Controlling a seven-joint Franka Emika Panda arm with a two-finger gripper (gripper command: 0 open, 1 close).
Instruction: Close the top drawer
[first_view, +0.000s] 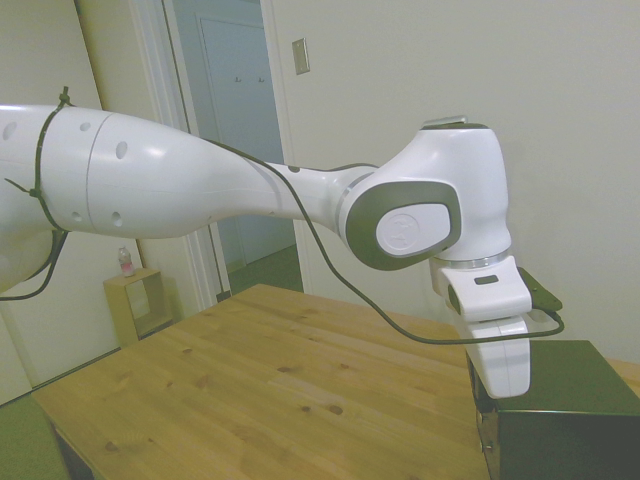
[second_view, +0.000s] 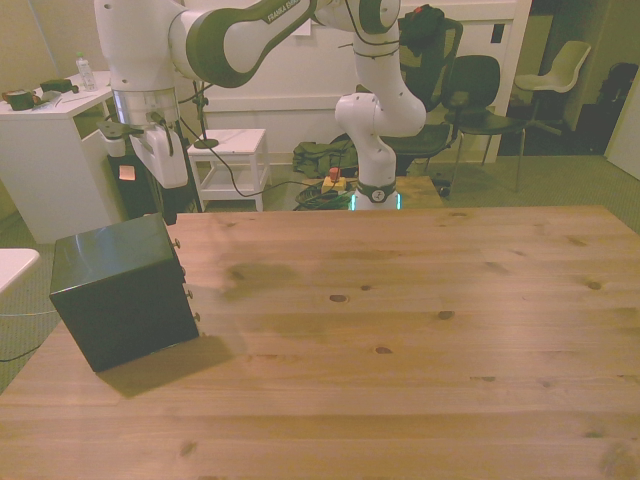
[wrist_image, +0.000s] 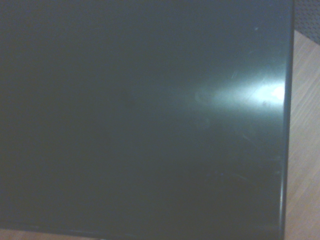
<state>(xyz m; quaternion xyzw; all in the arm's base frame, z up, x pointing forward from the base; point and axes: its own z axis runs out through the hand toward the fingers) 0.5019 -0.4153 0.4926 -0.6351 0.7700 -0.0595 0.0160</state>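
The small dark green-black cabinet (second_view: 120, 300) stands at the front view's left end of the wooden table (second_view: 400, 320). Its drawer fronts face the table's middle and show nearly edge-on as a column of tiny knobs. The top drawer (second_view: 175, 242) shows only by its uppermost knob and looks flush with the fronts below. My gripper (second_view: 172, 190) hangs just over the cabinet's top at its rear edge. In the side view the gripper (first_view: 500, 385) sits low against the cabinet (first_view: 560, 410). The cabinet's dark top (wrist_image: 140, 120) fills the wrist view.
A white desk (second_view: 50, 140) and a white stool (second_view: 232, 150) stand beyond the table's far edge, with dark chairs (second_view: 480, 90) further back. A small wooden shelf box (first_view: 135, 300) sits on the floor by a doorway.
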